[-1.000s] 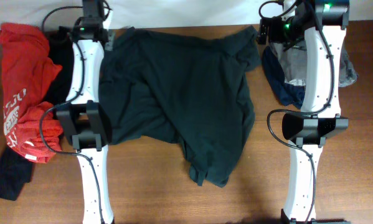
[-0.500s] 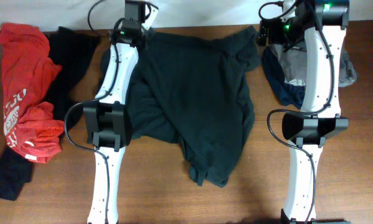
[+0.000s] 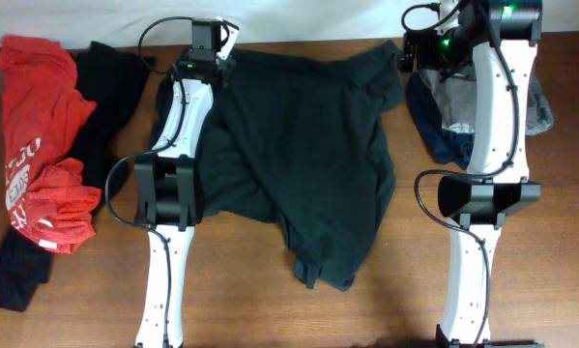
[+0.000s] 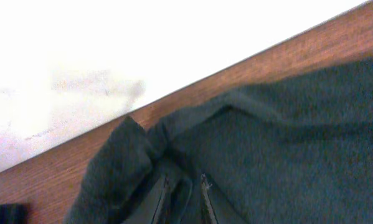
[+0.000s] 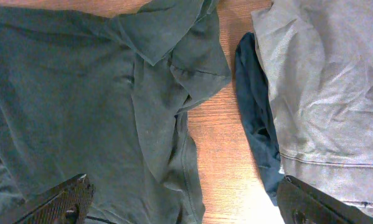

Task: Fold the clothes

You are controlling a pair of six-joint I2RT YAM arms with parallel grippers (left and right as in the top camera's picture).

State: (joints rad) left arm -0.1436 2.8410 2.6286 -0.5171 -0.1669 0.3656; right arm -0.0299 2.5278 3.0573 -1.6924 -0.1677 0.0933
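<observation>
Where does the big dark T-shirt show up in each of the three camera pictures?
Overhead: the dark T-shirt lies spread across the middle, between the two arms.
Left wrist: it fills the lower right.
Right wrist: it covers the left half.
Shared landmark: the brown wooden table, bare beside the shirt in all three.

A brown wooden table (image 3: 231,290) runs up to a plain white backdrop (image 3: 299,14) along its far edge.
</observation>
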